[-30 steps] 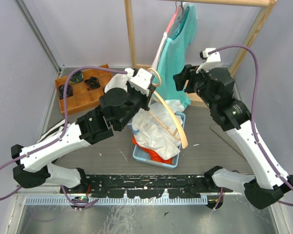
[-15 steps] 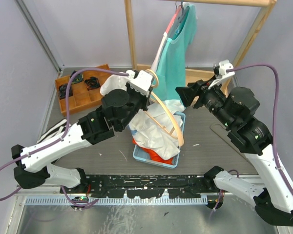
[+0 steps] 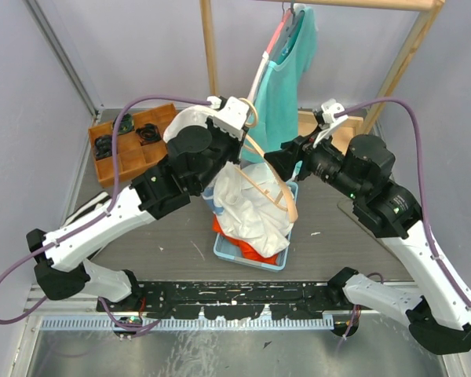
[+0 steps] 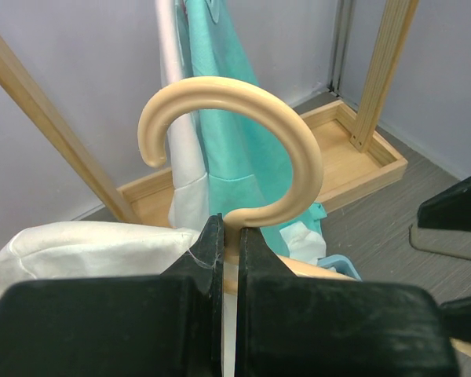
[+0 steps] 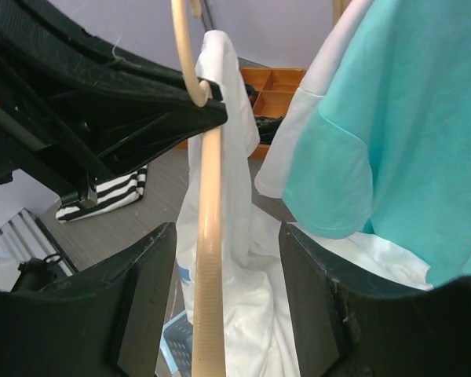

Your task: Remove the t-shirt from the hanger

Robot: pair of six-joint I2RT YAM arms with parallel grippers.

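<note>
1. Your biggest landmark is the wooden rack (image 3: 209, 55) at the back of the table (image 3: 165, 243). Its top corners run out of the overhead view.
2. A teal t-shirt (image 3: 279, 94) hangs on the rack. Other garments are bunched against it up top, and you cannot count them.
3. The white t-shirt (image 3: 247, 208) is draped on the hanger (image 4: 298, 149), off the rack and in front of it. Its lower folds lie piled in the blue basket (image 3: 235, 258). One shoulder sits bunched against the left wrist. You cannot tell how much of the far hanger arm is covered.
4. The basket is mostly buried. Only its near rim and some red-orange cloth show.
5. The orange tray (image 3: 133, 161) at the left holds small dark items, too small to identify.
6. A striped cloth (image 5: 102, 200) lies on the table, largely hidden under the left arm from above.
7. Your left gripper (image 4: 229, 236) is clamped tight on the hanger's neck, just below the hook. The hook rises free above the jaws. The crossbar shows below the fingers.
8. Your right gripper (image 5: 228, 228) stands partly spread and grips nothing. One hanger arm with the white cloth runs up between its fingers (image 5: 149, 298), closer to the left one. Whether it touches is unclear.
</note>
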